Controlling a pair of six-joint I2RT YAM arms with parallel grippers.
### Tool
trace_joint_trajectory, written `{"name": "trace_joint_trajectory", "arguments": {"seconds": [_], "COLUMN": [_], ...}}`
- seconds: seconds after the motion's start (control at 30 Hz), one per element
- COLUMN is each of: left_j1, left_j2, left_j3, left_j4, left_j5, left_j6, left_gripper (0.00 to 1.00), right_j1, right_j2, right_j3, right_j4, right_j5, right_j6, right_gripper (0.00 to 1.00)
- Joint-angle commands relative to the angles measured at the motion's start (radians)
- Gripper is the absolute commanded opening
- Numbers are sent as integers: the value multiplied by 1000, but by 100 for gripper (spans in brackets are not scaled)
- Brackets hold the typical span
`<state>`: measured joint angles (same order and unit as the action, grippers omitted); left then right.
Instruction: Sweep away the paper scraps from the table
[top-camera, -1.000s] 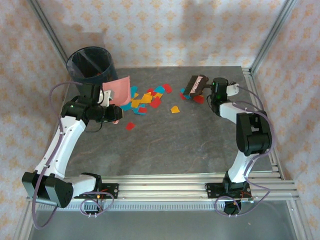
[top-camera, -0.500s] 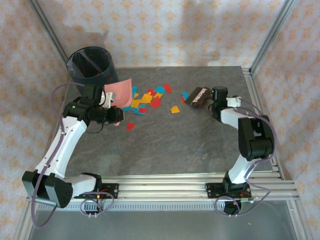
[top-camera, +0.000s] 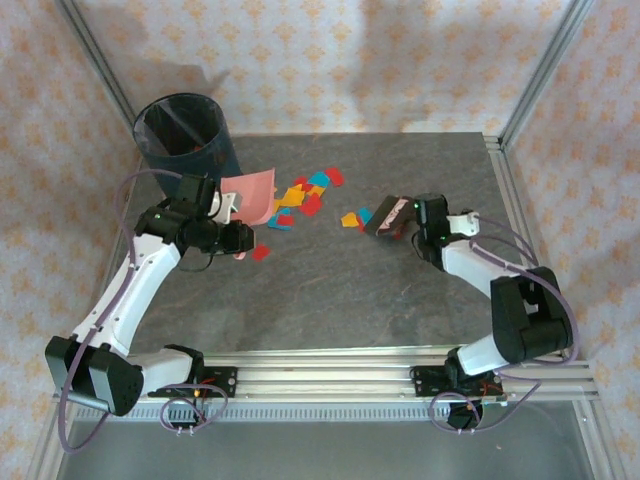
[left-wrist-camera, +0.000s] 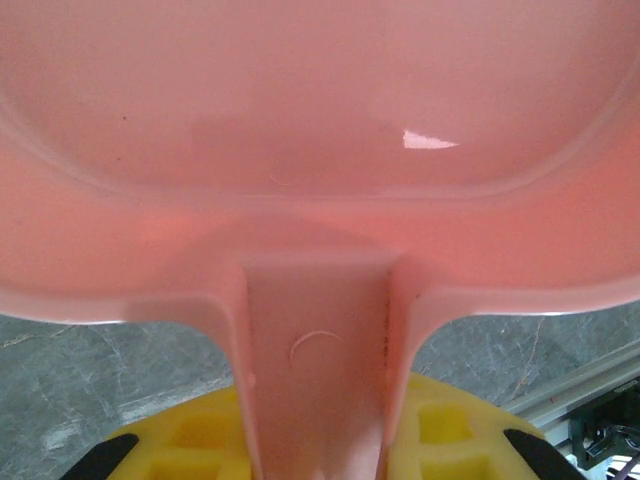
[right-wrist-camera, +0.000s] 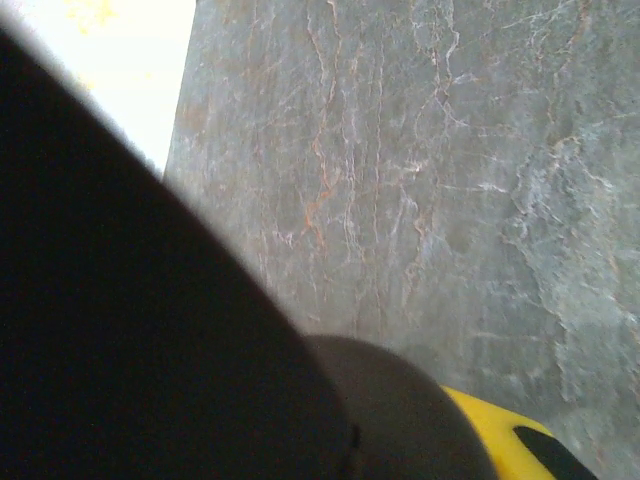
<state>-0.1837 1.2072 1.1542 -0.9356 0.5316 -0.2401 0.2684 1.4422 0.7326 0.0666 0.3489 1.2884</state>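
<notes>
**Left claw (top-camera: 236, 241) clenched on the dustpan, right claw (top-camera: 412, 216) clenched on the hand brush**

In the overhead view the left claw sits left of centre, its jaws closed on the handle of a pink dustpan (top-camera: 252, 193). The pan rises tilted from the claw towards the top of the view. It ends just below and to the right of a dark mesh wastebasket (top-camera: 180, 130). The left wrist camera shows the handle (left-wrist-camera: 315, 380) running down between the yellow fingers (left-wrist-camera: 480, 425). The pan's glossy pink body spans the top of that frame.

The right claw is right of centre, closed on a dark hand brush (top-camera: 390, 217) that points left over the table (top-camera: 350, 300). Whether the brush touches the surface cannot be told. In the right wrist view a dark blurred shape covers the lower left. A yellow finger (right-wrist-camera: 490, 425) shows at the bottom edge, with veined grey stone beyond.

The paper scraps (top-camera: 303, 194) lie mostly in one loose cluster of red, yellow-orange and teal pieces at upper centre, just right of the dustpan. A yellow piece and a teal one lie just left of the brush. A single red piece lies just right of the left claw.
</notes>
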Motion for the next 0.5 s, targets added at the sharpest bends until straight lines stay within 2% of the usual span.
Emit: {"name": "trace_joint_trajectory", "arguments": {"seconds": [0.0,0.37,0.47], "left_j1": [-12,-46,-57], "left_j2": [4,5,5], "left_j3": [-7,-8,-13], "left_j4": [5,-7,-8], "left_j5": [-16,-22,-27], "left_j6": [18,22,24], "left_gripper": [0,0,0], "right_j1": [30,119,123], "right_j2": [-36,-202,-253], "right_j3": [-61,-100,-117], "right_j4": [-206,-377,-344], "right_j5": [63,110,106], "right_j6": [-74,-197,-261], "right_gripper": [0,0,0]}}
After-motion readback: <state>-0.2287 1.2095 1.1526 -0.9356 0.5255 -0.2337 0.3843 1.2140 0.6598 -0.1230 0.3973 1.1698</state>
